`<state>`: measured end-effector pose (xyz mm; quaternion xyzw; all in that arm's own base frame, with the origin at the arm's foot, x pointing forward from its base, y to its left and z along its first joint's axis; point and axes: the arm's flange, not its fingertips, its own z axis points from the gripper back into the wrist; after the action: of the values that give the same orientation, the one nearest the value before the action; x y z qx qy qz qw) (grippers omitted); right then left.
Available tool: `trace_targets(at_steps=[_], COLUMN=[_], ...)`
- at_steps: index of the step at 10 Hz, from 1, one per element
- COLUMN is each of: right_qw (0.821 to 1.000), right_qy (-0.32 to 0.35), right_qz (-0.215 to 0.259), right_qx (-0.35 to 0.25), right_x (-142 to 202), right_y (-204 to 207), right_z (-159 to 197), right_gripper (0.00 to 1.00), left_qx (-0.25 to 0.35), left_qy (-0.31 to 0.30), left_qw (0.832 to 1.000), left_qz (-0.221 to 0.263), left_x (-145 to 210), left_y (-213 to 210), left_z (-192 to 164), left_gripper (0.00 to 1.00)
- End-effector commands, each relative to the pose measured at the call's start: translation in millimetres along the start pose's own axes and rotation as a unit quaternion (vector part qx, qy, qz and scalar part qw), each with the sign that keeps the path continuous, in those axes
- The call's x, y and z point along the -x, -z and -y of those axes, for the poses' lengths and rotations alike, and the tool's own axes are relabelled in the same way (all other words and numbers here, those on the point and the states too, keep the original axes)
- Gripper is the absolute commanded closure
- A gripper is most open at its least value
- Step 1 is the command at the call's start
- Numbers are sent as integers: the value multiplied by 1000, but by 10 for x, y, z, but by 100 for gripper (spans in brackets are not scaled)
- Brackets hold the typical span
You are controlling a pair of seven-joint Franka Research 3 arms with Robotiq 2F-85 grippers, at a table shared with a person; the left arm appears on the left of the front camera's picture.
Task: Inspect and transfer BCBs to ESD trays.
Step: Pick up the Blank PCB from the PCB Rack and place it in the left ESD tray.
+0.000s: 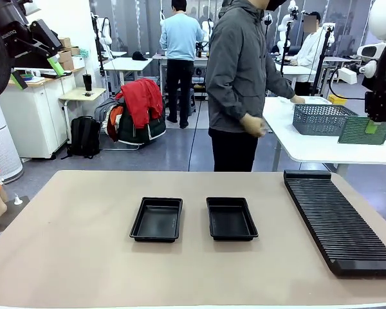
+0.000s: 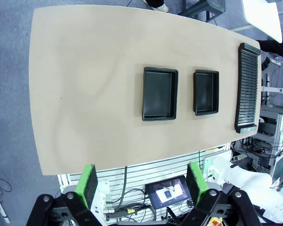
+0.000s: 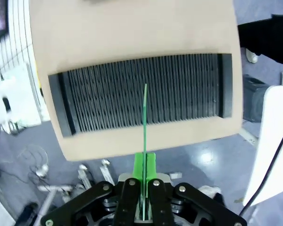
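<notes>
A green circuit board [image 3: 145,113] is pinched tight by the right gripper [image 3: 144,165] above the black slotted rack [image 3: 188,89]. The left gripper [image 2: 142,181] is spread wide apart.

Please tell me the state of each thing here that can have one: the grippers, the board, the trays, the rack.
Left gripper: open, holds nothing.
Right gripper: shut on a BCB.
BCB: held on edge in the air, over the rack.
Left ESD tray: empty.
Right ESD tray: empty.
Rack: visible slots empty.
</notes>
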<state>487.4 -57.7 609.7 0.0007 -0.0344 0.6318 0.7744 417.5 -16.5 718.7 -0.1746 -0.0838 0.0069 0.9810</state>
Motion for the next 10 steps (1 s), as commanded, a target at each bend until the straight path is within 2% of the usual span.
trace_targets(at_steps=[1,4,6,7,10], right_qw=[990,948,903,872,807], right_qy=[117,277,384,435,510], right_qz=[67,125,142,160,205], right_qx=[-30,-92,-133,-157,-216], right_x=[-280,-801,-1205,-1406,-1990], right_y=[5,253,493,638,1084], right_z=[-13,-191,-310,-364,-515], right_gripper=[97,97,97,97,97], left_qx=[-7,-7,-7,-7,-7], left_qy=[2,2,2,2,2], left_qw=[1000,1000,1000,1000,1000], left_qz=[-1,-1,-1,-1,-1], left_x=[15,15,15,15,15], left_y=[-2,-2,-2,-2,-2], left_z=[-20,-20,-20,-20,-20], left_gripper=[0,0,0,0,0])
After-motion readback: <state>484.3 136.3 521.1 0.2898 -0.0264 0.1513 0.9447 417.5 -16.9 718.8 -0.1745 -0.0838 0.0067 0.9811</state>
